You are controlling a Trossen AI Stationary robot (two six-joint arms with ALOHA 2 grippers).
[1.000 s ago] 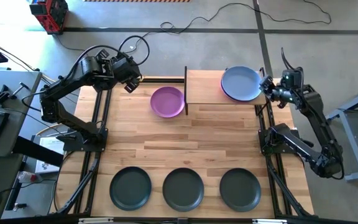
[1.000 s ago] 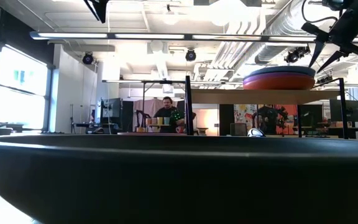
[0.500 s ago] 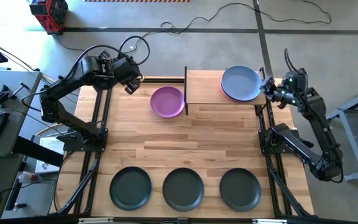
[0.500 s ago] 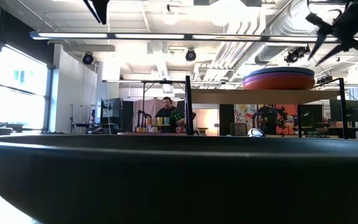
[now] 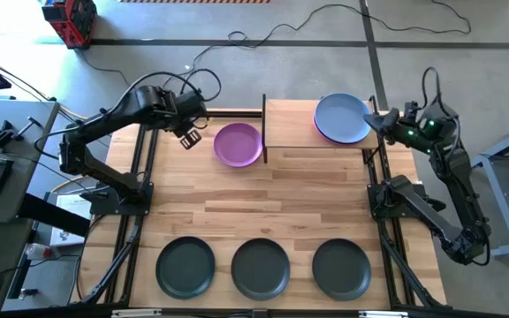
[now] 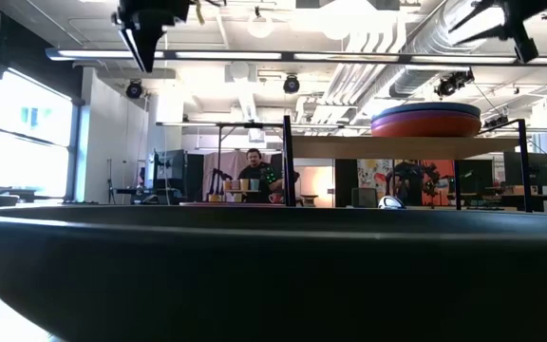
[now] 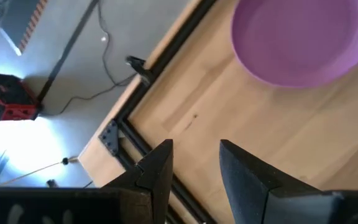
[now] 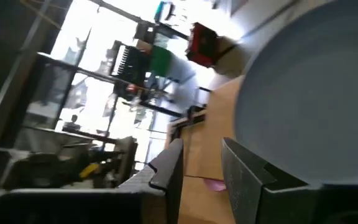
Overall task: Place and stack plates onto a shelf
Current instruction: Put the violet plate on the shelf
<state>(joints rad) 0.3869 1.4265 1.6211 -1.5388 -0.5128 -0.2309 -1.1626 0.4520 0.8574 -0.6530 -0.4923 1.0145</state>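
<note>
Left tool (image 5: 190, 137), released, hangs beside the purple plate (image 5: 238, 144) at upper centre, apparently lining up a grab; right tool (image 5: 380, 119) released by the shelf (image 5: 292, 124)

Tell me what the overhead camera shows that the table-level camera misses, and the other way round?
Only the high view shows three dark plates in a row at the table's near edge, the purple plate beside the shelf, and the left gripper near it. Only the low view shows that the shelf's stack has an orange-red plate under the top one, plus a person far behind. Both show the shelf stack.
</note>
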